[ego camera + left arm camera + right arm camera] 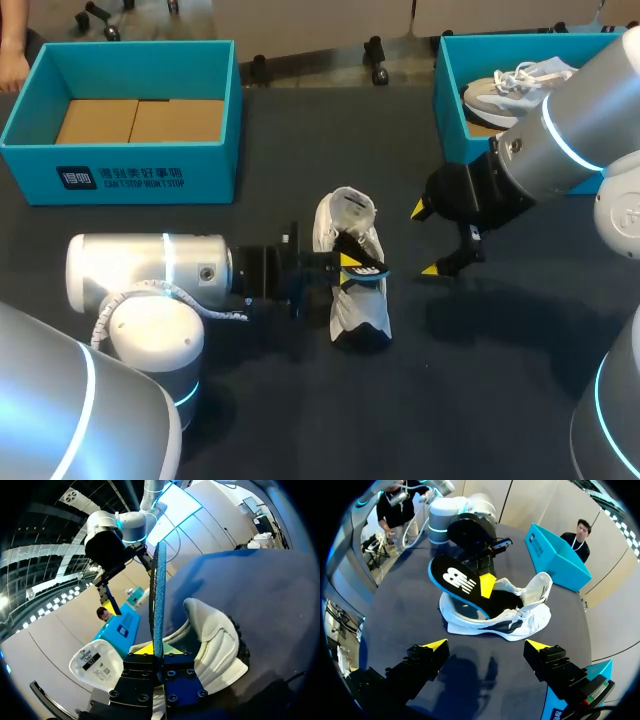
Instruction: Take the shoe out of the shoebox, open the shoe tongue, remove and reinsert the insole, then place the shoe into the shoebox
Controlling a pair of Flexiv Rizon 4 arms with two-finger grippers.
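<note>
The dark table (300, 420) lies under both arms. Near the middle of it a white shoe (365, 310) rests upright on its sole, its tongue folded back and its opening facing up. Farther back on the left sits a blue shoebox (130, 180) with only brown cardboard on its floor. At the far right a second blue box (450, 110) holds another pale shoe (510, 85). The left pincer (347, 262) comes in level from the left and is closed on the black, blue-edged insole (457, 577), one yellow tip pressed to its printed face. The insole stands tilted, one end up in the air and the other down in the shoe's opening. The right pincer (424, 240) hangs just beside the shoe with its fingers spread wide, holding and touching nothing.
</note>
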